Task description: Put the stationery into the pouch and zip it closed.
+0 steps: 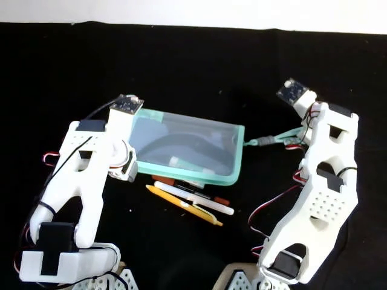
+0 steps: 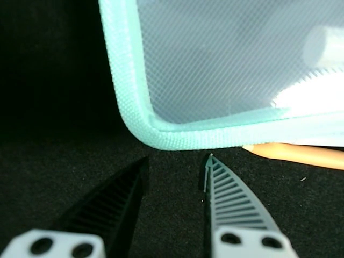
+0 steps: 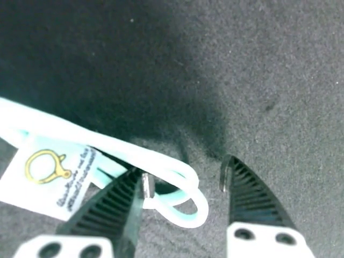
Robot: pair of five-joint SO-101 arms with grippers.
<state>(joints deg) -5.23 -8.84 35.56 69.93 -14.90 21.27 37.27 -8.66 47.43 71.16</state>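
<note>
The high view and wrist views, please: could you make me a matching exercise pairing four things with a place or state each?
Things
1. pouch
2. yellow pen
3. cord loop
4. left gripper

Places and states
a. open, just off the pouch's corner
b. between the open fingers of the right gripper
c. beside the white pen, in front of the pouch
d. mint-edged, lying flat on the black table

Pairs: 1-d, 2-c, 3-b, 4-a.
</note>
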